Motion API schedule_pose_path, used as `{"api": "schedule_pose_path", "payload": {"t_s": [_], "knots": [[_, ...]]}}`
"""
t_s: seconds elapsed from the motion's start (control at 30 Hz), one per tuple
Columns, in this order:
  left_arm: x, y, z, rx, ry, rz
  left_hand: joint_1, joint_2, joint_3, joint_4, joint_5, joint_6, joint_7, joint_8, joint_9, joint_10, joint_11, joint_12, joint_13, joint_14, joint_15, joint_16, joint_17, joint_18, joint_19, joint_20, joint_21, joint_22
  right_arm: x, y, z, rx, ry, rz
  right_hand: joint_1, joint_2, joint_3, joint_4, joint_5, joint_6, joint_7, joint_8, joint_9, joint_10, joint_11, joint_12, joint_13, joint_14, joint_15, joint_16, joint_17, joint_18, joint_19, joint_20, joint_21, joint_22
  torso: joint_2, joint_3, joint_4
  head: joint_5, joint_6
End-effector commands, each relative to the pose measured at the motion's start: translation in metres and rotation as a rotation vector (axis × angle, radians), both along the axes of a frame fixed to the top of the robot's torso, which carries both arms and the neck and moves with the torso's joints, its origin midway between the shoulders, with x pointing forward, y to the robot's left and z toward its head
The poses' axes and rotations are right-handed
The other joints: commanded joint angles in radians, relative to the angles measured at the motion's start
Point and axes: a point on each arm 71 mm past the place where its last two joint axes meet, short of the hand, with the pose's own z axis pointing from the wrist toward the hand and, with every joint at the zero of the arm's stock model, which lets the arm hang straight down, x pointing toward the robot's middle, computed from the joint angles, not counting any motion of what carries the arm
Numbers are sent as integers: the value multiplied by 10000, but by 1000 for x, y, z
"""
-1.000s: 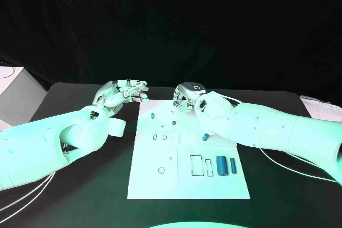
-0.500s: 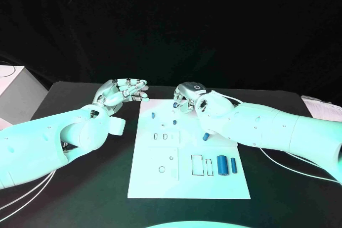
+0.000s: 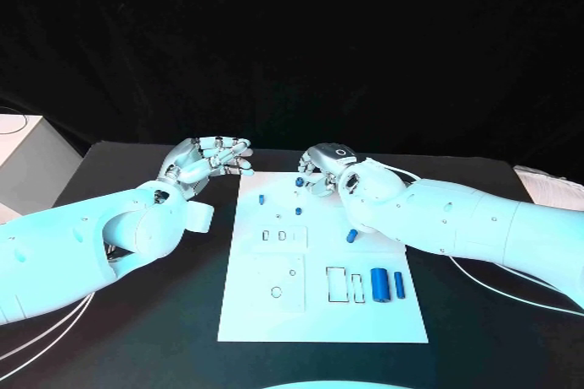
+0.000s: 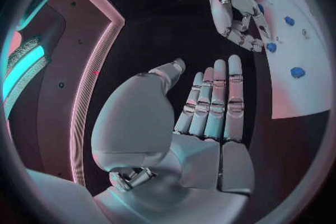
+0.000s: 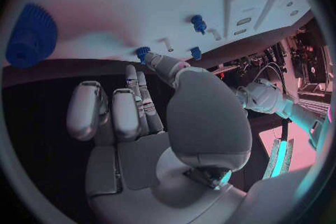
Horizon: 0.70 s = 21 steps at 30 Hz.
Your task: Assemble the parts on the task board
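The white task board point(image 3: 319, 309) lies mid-table. My right hand point(image 3: 328, 165) hovers at the board's far edge and has let go of a small blue peg point(image 3: 300, 180), the peg point(image 5: 143, 54) touching the board point(image 5: 140, 5). Other fingers point(image 5: 84, 109) are curled in. My left hand point(image 3: 209, 159) hangs left of the board's far corner, fingers point(image 4: 213, 98) straight, holding nothing. Blue pegs point(image 3: 261, 197) point(image 3: 298, 210) stand on the board. A blue piece point(image 3: 352, 235) lies mid-right, and two blue cylinders point(image 3: 380, 283) point(image 3: 398, 283) lie at the near right. A blue gear point(image 5: 31, 36) shows in the right wrist view.
A white box point(image 3: 24, 157) stands at the table's left edge. Pale cables point(image 3: 493, 275) trail under my right arm, and something white point(image 3: 554, 186) lies at the right edge. Black table point(image 3: 170, 321) flanks the board on both sides.
My right hand has opened slightly and let go of the peg. The left hand has not moved.
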Motion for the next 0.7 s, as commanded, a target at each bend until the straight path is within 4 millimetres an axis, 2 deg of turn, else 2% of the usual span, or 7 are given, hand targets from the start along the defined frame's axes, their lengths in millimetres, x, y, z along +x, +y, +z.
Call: {"api": "schedule_pose_path", "payload": {"t_s": [0.03,0.2,0.43,0.57,0.63,0.67,0.7], "knots": [[0,-1,2,-37,-107,-122,23,84,-7,-66,32,-36,24,-42,9,-20,42,-22,7,-72,-25,-24,13,-2,-64,17,43,8,-5,-11,5,232,-212,58,57,-79,-83,1,24,-93,-7,-53,-11,-67,-14,-15,-10,-84,8,-71,-66,127,-68,-21,-60,-66,-32,43,-63,-32,71],[1,0,1,-41,-123,-126,27,83,-6,-74,32,-35,24,-41,11,-16,41,-21,7,-76,-26,-21,15,-1,-75,17,53,15,-14,-39,21,935,-662,-34,99,13,-137,68,160,66,-3,-7,41,361,-51,146,66,-6,-15,18,112,75,74,-51,80,154,-86,100,-187,-30,181],[3,2,0,-43,-140,-143,29,80,-7,-77,32,-35,23,-41,11,-16,41,-20,7,-78,-26,-20,16,0,-79,18,56,17,-23,-89,37,2020,-427,-639,-88,-167,-288,320,145,232,-98,-21,102,1441,-256,468,317,177,-162,342,675,-57,383,-172,541,789,-157,235,-401,-52,355],[4,2,0,-54,-129,-157,29,80,-7,-77,32,-35,23,-41,11,-16,41,-20,7,-78,-26,-20,16,0,-79,18,56,17,-23,-113,38,2368,384,-1104,21,-187,-1484,263,335,124,-258,-166,117,2348,-534,1837,1447,251,-417,598,1104,-127,529,-406,805,1162,-173,312,-467,-50,382],[5,1,-1,-63,-124,-178,29,76,-8,-81,31,-37,23,-41,11,-16,41,-21,7,-80,-26,-19,17,0,-85,18,62,22,-22,-120,36,2310,779,-1239,384,170,-2732,487,614,-101,-201,-302,146,1491,-526,4736,4213,308,-354,780,1403,-161,632,-465,981,1439,-177,333,-472,-64,386],[5,1,-1,-67,-121,-190,29,76,-8,-81,31,-37,23,-41,11,-16,41,-21,7,-80,-26,-19,17,0,-85,18,62,22,-21,-122,35,2248,982,-1300,765,276,-3447,667,748,-207,-162,-314,182,1760,-646,9718,9081,454,-294,1136,2100,-296,789,-274,1276,1834,-175,350,-471,-62,386],[5,0,-1,-70,-117,-200,29,76,-8,-81,31,-37,23,-41,11,-16,41,-21,7,-80,-26,-19,17,0,-85,18,62,22,-20,-124,33,2171,1179,-1359,717,374,-3603,854,711,-235,-103,-303,190,2343,-431,11535,11069,581,-282,1438,2938,-321,902,-330,1500,2119,-176,360,-467,-66,385]]}}
